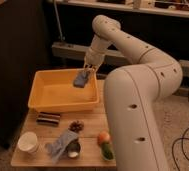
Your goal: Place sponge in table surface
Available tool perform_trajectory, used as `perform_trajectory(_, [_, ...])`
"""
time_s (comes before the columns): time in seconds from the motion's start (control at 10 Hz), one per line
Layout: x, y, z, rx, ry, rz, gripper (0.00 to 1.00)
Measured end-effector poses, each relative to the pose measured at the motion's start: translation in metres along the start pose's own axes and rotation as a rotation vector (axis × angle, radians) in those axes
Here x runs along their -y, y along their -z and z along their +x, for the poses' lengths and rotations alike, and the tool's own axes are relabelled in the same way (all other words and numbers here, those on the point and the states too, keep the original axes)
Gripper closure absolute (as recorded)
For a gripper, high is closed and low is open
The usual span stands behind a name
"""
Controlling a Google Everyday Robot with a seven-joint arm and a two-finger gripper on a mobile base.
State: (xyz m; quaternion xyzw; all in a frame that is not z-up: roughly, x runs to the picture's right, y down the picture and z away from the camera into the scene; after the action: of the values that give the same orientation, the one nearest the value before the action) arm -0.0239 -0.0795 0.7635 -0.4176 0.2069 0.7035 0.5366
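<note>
The gripper [87, 73], clamped on the sponge [81, 79], hangs over the far right corner of a yellow bin [63, 105], which spreads out below it and to its left. Nearer the camera than the gripper and well below it lie a dark can [48, 118] on its side, a small brown lump [77, 126] and an orange fruit [104, 138]. Farthest from it, at the near edge, are a white cup [28, 143], a blue-grey cloth [59, 144] and a metal cup [74, 149] touching that cloth.
</note>
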Motion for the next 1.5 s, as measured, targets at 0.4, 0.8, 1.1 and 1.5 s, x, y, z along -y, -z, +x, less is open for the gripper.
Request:
perform_trajectory(0.4, [-0.001,-0.001,0.0,0.001,0.003,-0.002,1.0])
perform_trajectory(0.8, [0.02,-0.023,-0.002,0.051,0.201,0.049,1.0])
perform_trajectory(1.1, [0.059,-0.026,0.009,0.077,0.299,0.044,1.0])
perform_trajectory(1.5, [0.112,0.001,0.022,0.113,0.266,-0.017,1.0])
